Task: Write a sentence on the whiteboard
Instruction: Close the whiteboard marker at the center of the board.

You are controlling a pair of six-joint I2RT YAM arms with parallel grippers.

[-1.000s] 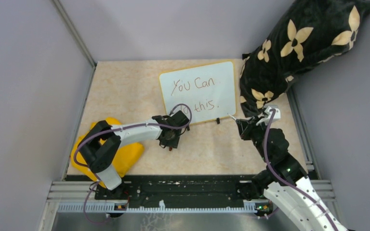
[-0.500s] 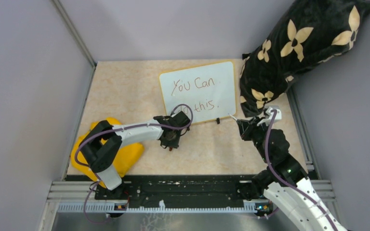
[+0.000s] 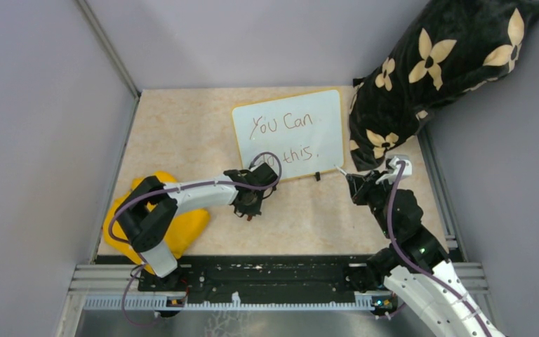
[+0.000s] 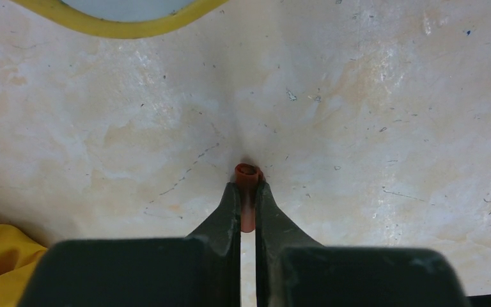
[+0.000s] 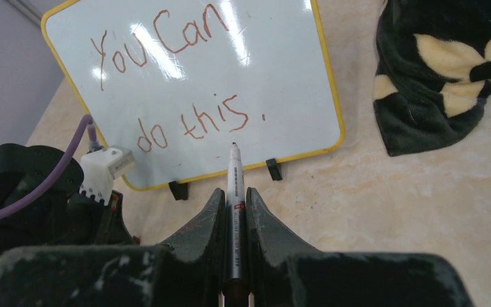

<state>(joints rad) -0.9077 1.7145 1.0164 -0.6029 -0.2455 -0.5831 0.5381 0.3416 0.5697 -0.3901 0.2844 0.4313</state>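
The whiteboard (image 3: 330,112) is set at 12 o'clock on the table (image 3: 182,133). One sentence (image 3: 298,121), "You Can do this.", is written on it in two lines. In the overhead view the lettering is read as dark; in the right wrist view it is shown red-brown, and two black feet (image 5: 273,169) are seen under the yellow frame.

One marker (image 5: 233,173) is clamped between the jaws of the right gripper (image 5: 233,195), at 5 o'clock from the board, with its tip aimed at the lower edge. One red-orange cap (image 4: 247,174), seen clearly only in the left wrist view, is at the fingertips of the left gripper (image 4: 247,185), which is pointed down at the table at 7 o'clock from the board.

One black flowered cushion (image 3: 435,70) is propped at 2 o'clock, and one yellow cloth (image 3: 186,225) is laid at 8 o'clock under the bent left arm.
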